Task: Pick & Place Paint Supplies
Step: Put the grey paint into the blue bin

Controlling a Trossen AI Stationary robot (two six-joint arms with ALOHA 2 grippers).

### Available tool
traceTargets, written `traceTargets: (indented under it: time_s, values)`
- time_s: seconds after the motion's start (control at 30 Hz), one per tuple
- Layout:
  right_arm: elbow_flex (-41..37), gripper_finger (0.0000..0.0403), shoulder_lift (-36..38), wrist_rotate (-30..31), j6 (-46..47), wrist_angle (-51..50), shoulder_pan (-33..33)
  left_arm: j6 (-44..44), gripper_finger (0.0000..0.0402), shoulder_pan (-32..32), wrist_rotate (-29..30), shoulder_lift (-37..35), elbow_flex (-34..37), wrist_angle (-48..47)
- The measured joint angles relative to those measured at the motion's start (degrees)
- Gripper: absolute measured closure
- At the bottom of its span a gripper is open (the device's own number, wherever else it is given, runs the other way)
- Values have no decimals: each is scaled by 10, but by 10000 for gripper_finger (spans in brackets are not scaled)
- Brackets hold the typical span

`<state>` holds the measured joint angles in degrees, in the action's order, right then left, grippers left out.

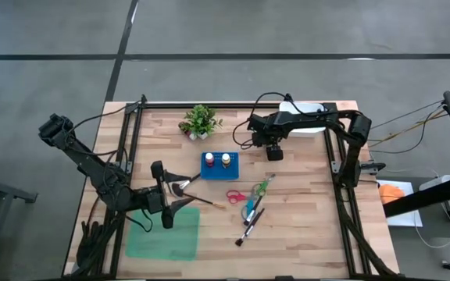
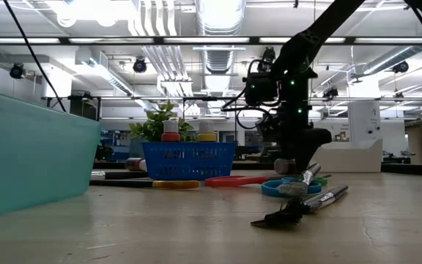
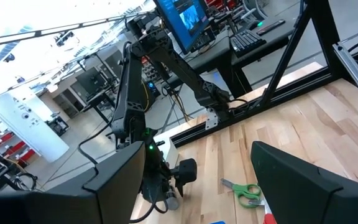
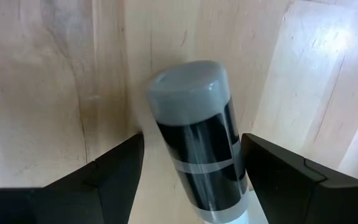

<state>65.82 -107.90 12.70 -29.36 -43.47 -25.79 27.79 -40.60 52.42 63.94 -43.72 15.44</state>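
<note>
The right gripper [image 4: 191, 186] hangs over a grey-capped black bottle [image 4: 197, 149] near the bench's far edge, fingers open astride it; next they must close. The left gripper [image 1: 165, 195] waits open near the green tray [image 1: 162, 234].

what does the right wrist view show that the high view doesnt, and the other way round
Only the right wrist view shows a black bottle with a grey cap lying between the open right gripper's fingers, not yet gripped.

Only the high view shows the layout: the blue basket holding two bottles, the potted plant, the red scissors, brushes, the green bin, and the left gripper near that bin.

Both show the wooden table and the right gripper, which in the high view sits right of the basket.
</note>
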Motion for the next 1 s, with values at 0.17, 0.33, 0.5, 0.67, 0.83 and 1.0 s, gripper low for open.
traceTargets:
  time_s: [0.17, 0.33, 0.5, 0.67, 0.83, 1.0]
  values:
    - [5, 133, -2, -1, 0, -3, -1, -2, 99, 2, 0, 0, 0, 0]
    - [5, 133, -2, 2, -2, -6, -6, -7, 99, 2, -2, 0, 0, -7]
    - [5, 133, -2, -1, -5, -6, -16, -8, 99, 2, -2, 0, 0, -7]
    - [5, 133, -2, -4, -7, -7, -26, -8, 99, 3, -2, 0, 0, -8]
    - [5, 133, -2, 2, -11, -9, -29, -8, 99, 2, -2, 0, 0, -9]
    - [5, 133, -3, 5, -6, -9, -30, -8, 99, 2, -3, 0, 0, -9]
